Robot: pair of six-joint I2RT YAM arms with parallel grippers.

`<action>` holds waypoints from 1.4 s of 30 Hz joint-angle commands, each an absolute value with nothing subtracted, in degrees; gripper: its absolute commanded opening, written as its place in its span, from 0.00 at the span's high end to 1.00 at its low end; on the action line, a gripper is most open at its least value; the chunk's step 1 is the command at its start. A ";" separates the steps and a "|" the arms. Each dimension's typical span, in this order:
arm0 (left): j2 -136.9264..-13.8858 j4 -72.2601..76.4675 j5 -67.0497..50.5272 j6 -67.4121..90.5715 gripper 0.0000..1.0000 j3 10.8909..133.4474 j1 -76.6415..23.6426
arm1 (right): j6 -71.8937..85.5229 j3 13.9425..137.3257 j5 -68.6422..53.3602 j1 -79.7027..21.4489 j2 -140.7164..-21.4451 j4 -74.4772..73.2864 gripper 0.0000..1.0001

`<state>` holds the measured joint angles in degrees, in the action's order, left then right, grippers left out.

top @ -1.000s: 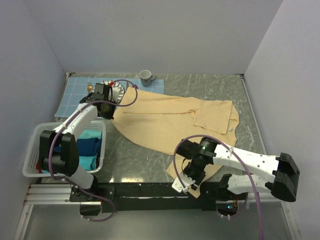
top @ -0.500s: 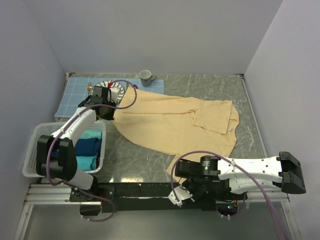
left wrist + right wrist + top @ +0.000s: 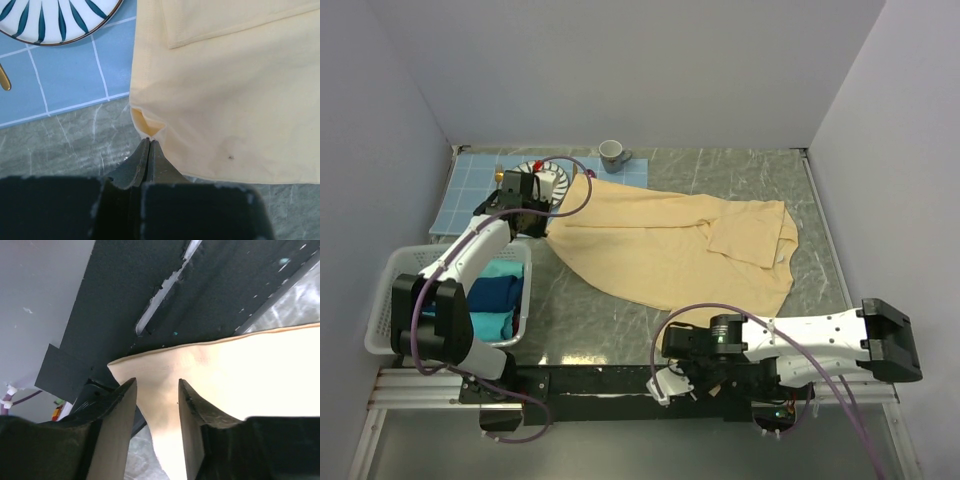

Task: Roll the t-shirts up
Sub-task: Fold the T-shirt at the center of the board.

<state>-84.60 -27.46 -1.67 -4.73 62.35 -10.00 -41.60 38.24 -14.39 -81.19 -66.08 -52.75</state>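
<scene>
On the grey-green marbled table (image 3: pixel 740 170) lies one yellow t-shirt (image 3: pixel 660 240), spread wide from the far left toward the right. One white basket (image 3: pixel 380 305) stands at the left edge. It holds folds of teal cloth (image 3: pixel 505 270) and navy cloth (image 3: pixel 498 293) — how many shirts these make up cannot be told. One light blue gridded placemat (image 3: pixel 470 185) at the far left carries one striped plate (image 3: pixel 552 178) and one gold-coloured utensil (image 3: pixel 500 174). One grey mug (image 3: pixel 612 153) stands near the shirt's far edge.

There are two arms. The left arm reaches forward past the basket to the shirt's left corner, just beside the plate. The left gripper (image 3: pixel 149 145) has its fingers pressed together, and their tips nip the turned-up corner of the hem.

The right arm lies low along the table's front, pointing left. The right gripper (image 3: pixel 156 385) hangs over the black base plate (image 3: pixel 150 290). Its fingers stand partway apart, with a near corner of the shirt lying loose below them — that corner is off the table's front and over the plate.

Pale lavender walls (image 3: pixel 620 70) close in the table on three sides.
</scene>
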 commanded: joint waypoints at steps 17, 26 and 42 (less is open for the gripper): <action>-88.07 -26.28 -1.58 -2.46 0.99 66.01 -9.67 | -61.07 42.44 -14.06 -74.54 -61.59 -67.57 0.50; -87.45 -26.02 -0.18 -2.72 0.99 65.21 -9.41 | -63.81 40.26 -11.16 -72.16 -60.91 -69.88 0.48; -87.80 -25.31 -1.14 -2.20 0.99 65.30 -8.70 | -58.71 40.60 -9.23 -73.04 -65.30 -68.12 0.48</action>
